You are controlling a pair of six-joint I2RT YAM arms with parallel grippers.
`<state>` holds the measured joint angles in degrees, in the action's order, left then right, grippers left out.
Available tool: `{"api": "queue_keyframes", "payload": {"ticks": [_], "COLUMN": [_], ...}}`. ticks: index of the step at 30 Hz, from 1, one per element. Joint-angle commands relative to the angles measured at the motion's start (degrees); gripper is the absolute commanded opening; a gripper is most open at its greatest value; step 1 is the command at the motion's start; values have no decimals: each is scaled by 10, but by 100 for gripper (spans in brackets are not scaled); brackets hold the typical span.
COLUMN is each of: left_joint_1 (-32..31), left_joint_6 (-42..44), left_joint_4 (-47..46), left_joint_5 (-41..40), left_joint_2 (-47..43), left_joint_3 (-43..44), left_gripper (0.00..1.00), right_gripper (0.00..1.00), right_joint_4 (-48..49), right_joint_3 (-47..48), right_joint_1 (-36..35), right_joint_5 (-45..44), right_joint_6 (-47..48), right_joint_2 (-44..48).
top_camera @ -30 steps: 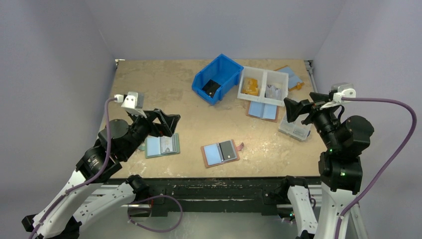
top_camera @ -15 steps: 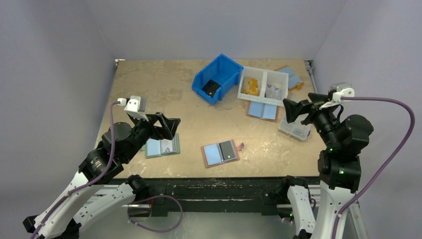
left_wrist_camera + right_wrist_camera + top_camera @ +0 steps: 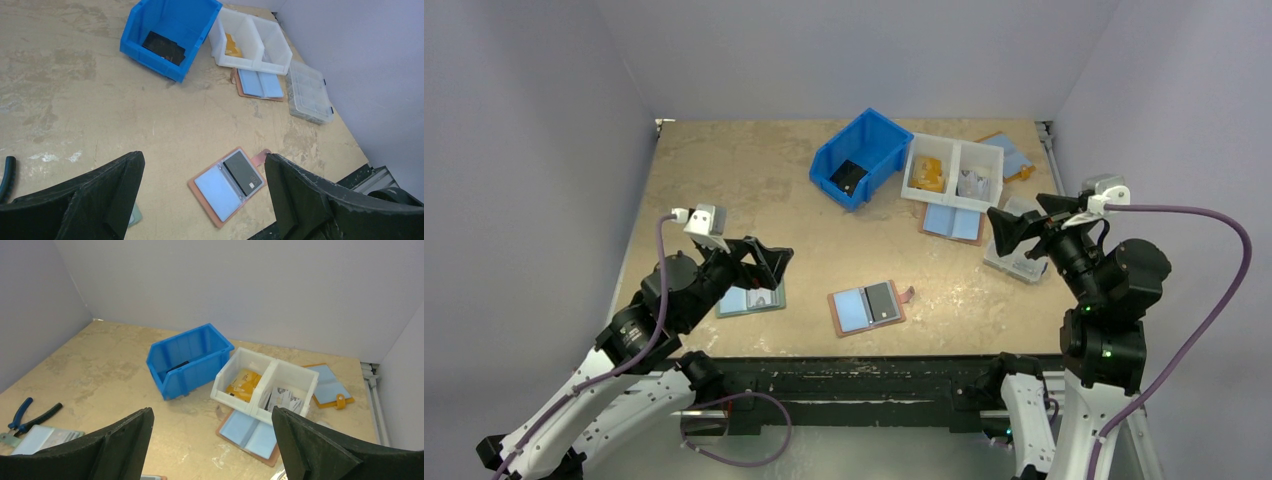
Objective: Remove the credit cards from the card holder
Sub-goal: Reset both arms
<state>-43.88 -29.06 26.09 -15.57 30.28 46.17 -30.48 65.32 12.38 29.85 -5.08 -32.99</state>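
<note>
Both arms are hovering, jaws gaping empty: left arm (image 3: 674,295) at eight o'clock, right arm (image 3: 1114,270) at three; card holder (image 3: 867,307) is lying open at six.

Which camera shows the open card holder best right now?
Left wrist: the card holder lies open, close and unobstructed, both inner panels clear. Top external shows it whole but smaller; right wrist shows at most a sliver at its bottom edge.

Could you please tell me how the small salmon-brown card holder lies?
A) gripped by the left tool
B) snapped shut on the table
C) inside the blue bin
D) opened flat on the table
D: the card holder lies opened flat on the table, its light-blue lining and dark panel facing up.
</note>
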Motion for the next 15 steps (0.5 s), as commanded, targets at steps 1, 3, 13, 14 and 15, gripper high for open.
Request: {"api": "queue_keyframes", "payload": {"ticks": [1, 3, 13, 14, 15], "left_joint_1": [3, 2, 3, 3, 3], "left_joint_6": [-14, -13, -20, -23, -26], "left_joint_4": [-36, -32, -29, -30, -32], "left_joint_5": [12, 14, 13, 13, 13], "left_joint_2": [-7, -6, -13, -15, -18], "left_joint_3": [0, 2, -12, -17, -22], "left_gripper": [99, 99, 99, 99, 99], "right_gripper": [99, 99, 99, 99, 99], "right_joint_4": [-1, 5, 13, 12, 12], "right_joint_3": [2, -2, -15, -16, -17], "right_joint_1": [1, 2, 3, 3, 3], "right_joint_5": [17, 19, 43, 46, 48], "right_joint_6": [2, 1, 3, 3, 3], "right_joint_2": [-7, -7, -11, -11, -10]}}
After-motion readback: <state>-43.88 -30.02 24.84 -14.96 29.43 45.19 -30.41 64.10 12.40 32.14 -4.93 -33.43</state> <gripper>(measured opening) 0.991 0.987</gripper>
